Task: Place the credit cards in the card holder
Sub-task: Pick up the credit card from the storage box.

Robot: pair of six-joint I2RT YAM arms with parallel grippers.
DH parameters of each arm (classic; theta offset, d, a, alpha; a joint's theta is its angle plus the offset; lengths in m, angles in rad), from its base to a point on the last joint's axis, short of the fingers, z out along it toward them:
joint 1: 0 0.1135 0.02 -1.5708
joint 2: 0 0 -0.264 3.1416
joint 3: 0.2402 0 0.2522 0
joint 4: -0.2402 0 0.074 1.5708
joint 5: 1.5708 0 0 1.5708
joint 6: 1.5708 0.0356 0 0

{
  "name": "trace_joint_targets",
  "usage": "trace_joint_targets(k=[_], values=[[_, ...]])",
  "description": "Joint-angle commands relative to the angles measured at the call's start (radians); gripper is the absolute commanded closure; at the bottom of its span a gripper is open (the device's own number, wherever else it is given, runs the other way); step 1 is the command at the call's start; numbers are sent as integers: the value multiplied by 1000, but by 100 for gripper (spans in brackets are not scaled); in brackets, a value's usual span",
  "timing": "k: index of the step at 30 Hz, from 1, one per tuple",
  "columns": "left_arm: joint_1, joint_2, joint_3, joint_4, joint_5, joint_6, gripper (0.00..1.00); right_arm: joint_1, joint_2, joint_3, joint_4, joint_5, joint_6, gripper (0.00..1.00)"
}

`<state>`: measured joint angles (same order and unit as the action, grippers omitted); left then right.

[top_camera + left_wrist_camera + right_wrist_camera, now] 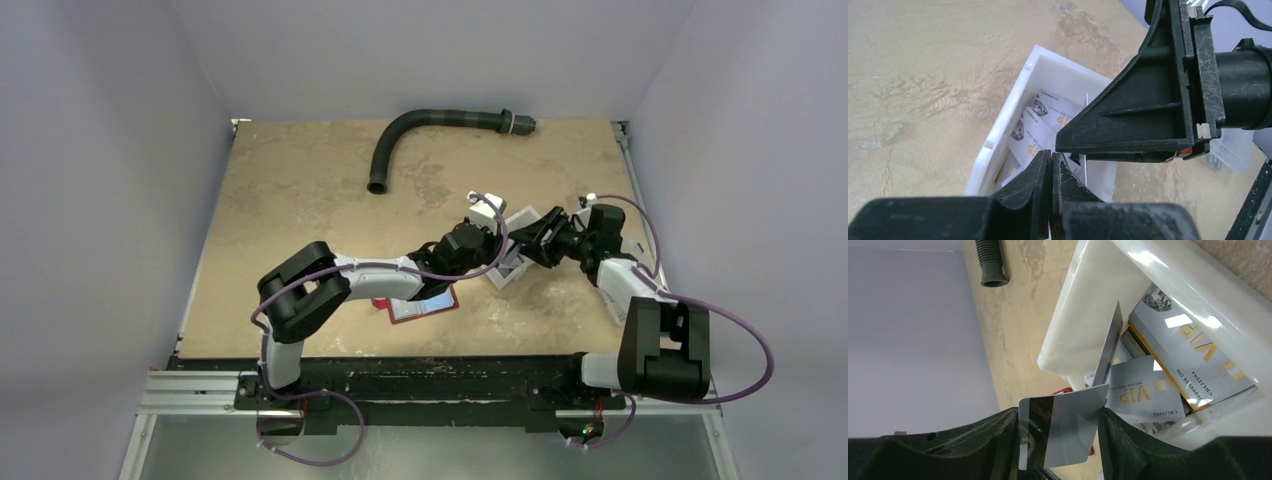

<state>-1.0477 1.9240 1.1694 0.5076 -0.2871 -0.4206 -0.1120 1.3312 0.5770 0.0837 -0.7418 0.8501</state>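
Several pale grey credit cards [1040,125] lie in a white bin [1013,115], also seen in the right wrist view as VIP-printed cards [1148,395] inside the bin [1083,315]. My right gripper [1060,412] is shut on one credit card [1068,430], held by its side edges with the magnetic stripe showing. My left gripper [1052,155] hangs over the bin's near end, fingers pressed together with nothing seen between them. Both grippers meet at the bin [505,275] in the top view. The card holder [425,305], a dark-red wallet, lies open under the left forearm.
A black corrugated hose [400,135] curves across the far side of the table. A clear plastic box [1230,150] sits just beyond the bin, by the right arm. One card [1108,345] stands on edge inside the bin.
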Motion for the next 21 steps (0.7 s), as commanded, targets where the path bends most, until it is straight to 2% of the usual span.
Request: trace_joint_targets(k=[1,5,8,9,13,17,21], values=[[3,-54,-15,93,-15,27,100,2,-25,56,-62,23,-79,66],[4,-67,21,-12,46,-3,99,2,-35,57,-70,25,-101,75],[9,-116,43,-123,110,-58,84,2,-49,69,-82,23,-156,75],[11,-144,38,-153,119,-78,74,2,-56,79,-119,35,-188,75],[47,-287,0,-285,205,-157,43,4,-84,139,-232,128,-327,74],[117,-439,-92,-360,384,-248,30,22,-139,181,-307,175,-402,74],[189,-636,-240,-374,513,-366,27,113,-210,220,-371,255,-412,74]])
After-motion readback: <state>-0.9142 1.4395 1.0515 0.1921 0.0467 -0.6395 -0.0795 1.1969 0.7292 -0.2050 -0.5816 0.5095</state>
